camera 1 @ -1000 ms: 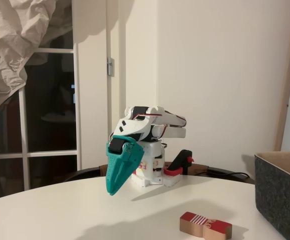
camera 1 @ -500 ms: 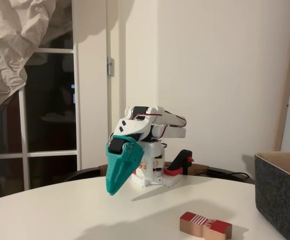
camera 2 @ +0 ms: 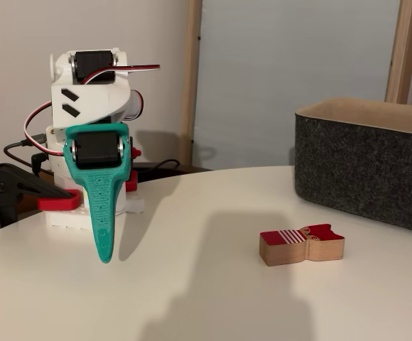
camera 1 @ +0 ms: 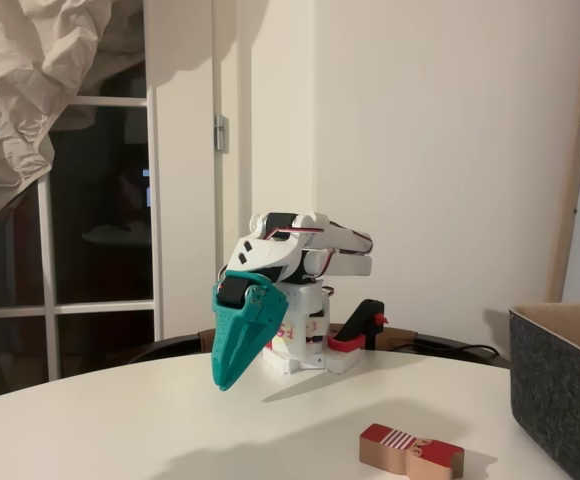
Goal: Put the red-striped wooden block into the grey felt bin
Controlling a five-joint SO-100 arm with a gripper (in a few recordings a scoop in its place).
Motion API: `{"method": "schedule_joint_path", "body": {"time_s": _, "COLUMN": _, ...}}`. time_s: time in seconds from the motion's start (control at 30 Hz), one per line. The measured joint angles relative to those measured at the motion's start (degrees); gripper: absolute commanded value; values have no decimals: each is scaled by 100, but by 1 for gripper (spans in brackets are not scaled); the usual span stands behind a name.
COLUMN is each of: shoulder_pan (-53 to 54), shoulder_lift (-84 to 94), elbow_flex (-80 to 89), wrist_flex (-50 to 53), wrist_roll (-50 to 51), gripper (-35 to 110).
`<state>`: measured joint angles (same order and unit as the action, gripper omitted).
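Observation:
The red-striped wooden block [camera 1: 411, 452] [camera 2: 301, 244] lies flat on the white table, tan sides, red top with thin white stripes. The grey felt bin [camera 1: 566, 390] [camera 2: 368, 162] stands just right of it, dark felt walls with a tan inner face. My teal gripper [camera 1: 228, 375] [camera 2: 104, 252] hangs folded against the white arm at the table's back, tip pointing down just above the surface. Its fingers lie together, shut on nothing. It is well left of the block in both fixed views.
A red-and-black plastic clamp [camera 1: 360, 330] [camera 2: 21, 190] fixes the arm's base [camera 1: 305, 350] to the table edge. Cables run behind the base. A window and draped cloth [camera 1: 30, 90] are at the back left.

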<state>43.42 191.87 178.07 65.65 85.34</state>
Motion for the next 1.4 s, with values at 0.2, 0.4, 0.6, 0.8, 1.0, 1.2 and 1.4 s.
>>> {"method": "schedule_joint_path", "body": {"time_s": 0.2, "shoulder_pan": 0, "shoulder_lift": 0, "elbow_flex": 0, "wrist_flex": 0, "wrist_roll": 0, "gripper": 0}}
{"method": "schedule_joint_path", "body": {"time_s": 0.4, "shoulder_pan": 0, "shoulder_lift": 0, "elbow_flex": 0, "wrist_flex": 0, "wrist_roll": 0, "gripper": 0}}
{"method": "schedule_joint_path", "body": {"time_s": 0.6, "shoulder_pan": 0, "shoulder_lift": 0, "elbow_flex": 0, "wrist_flex": 0, "wrist_roll": 0, "gripper": 0}}
{"method": "schedule_joint_path", "body": {"time_s": 0.8, "shoulder_pan": 0, "shoulder_lift": 0, "elbow_flex": 0, "wrist_flex": 0, "wrist_roll": 0, "gripper": 0}}
{"method": "schedule_joint_path", "body": {"time_s": 1.0, "shoulder_pan": 0, "shoulder_lift": 0, "elbow_flex": -18, "wrist_flex": 0, "wrist_roll": 527, "gripper": 0}}
{"method": "schedule_joint_path", "body": {"time_s": 1.2, "shoulder_pan": 0, "shoulder_lift": -18, "elbow_flex": -642, "wrist_flex": 0, "wrist_roll": 932, "gripper": 0}}
{"method": "schedule_joint_path", "body": {"time_s": 1.4, "shoulder_pan": 0, "shoulder_lift": -360, "elbow_flex": -1679, "wrist_flex": 0, "wrist_roll": 940, "gripper": 0}}
